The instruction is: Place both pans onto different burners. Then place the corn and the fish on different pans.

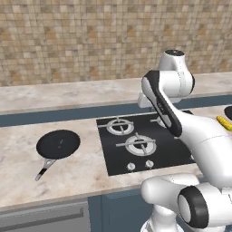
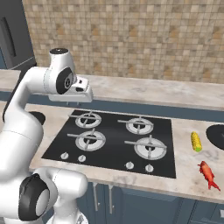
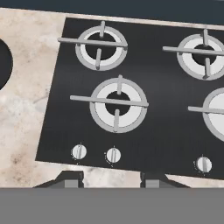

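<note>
One black pan [image 1: 58,144] lies on the counter left of the cooktop, its handle toward the front left; its rim [image 3: 4,63] shows at the hand view's left edge. The other pan [image 2: 216,136] sits at the right counter edge. Beside it lie the yellow corn [image 2: 196,141] and, nearer the front, the red-orange fish [image 2: 208,174]. My gripper [image 3: 111,180] hangs open and empty above the cooktop's front left, looking down on the front-left burner [image 3: 117,104] and back-left burner [image 3: 99,47]. All burners are bare.
The black glass cooktop [image 2: 109,135] has a row of small silver knobs [image 3: 113,155] along its front. A tiled wall and a raised counter ledge [image 2: 153,94] run behind it. A dark tall appliance [image 2: 13,39] stands at the far left.
</note>
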{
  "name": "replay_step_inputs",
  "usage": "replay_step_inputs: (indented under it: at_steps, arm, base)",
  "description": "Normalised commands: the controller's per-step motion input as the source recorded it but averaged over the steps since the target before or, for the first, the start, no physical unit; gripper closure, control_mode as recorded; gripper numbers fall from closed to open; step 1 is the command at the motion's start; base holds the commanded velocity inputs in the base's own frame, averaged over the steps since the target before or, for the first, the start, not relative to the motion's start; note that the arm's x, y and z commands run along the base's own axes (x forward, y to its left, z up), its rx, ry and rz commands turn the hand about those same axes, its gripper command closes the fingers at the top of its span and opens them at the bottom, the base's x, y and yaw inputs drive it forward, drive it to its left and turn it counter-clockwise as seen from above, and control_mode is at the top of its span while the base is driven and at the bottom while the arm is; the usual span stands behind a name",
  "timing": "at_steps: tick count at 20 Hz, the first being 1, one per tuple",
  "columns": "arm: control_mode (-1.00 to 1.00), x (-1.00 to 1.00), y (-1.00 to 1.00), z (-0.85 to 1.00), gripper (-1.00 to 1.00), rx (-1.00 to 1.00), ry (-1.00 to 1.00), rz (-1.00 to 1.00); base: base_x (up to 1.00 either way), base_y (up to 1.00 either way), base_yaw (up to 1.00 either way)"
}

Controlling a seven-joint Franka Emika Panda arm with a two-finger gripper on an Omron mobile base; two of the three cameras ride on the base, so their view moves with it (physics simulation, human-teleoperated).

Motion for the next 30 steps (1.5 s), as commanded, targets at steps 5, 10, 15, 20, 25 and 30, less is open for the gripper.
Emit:
replay_step_inputs:
  at_steps: [5, 10, 15, 20, 25, 30]
  arm:
    - [-1.0, -0.08, 0.01, 0.0, -1.0, 0.0, 0.0, 0.0]
    - [-1.0, -0.27, 0.18, -0.08, -1.0, 0.0, 0.0, 0.0]
    - [-1.0, -0.29, 0.38, -0.15, -1.0, 0.0, 0.0, 0.0]
    - [-1.0, -0.31, 0.47, -0.16, -1.0, 0.0, 0.0, 0.0]
    - [-1.0, -0.27, 0.51, -0.15, -1.0, 0.01, 0.0, -0.01]
    - [-1.0, -0.19, 0.5, -0.13, -1.0, 0.07, 0.0, -0.03]
  base:
    - [0.0, 0.0, 0.0]
    - [0.0, 0.0, 0.0]
    - [0.0, 0.0, 0.0]
    - [0.0, 0.0, 0.0]
    - [0.0, 0.0, 0.0]
    - [0.0, 0.0, 0.0]
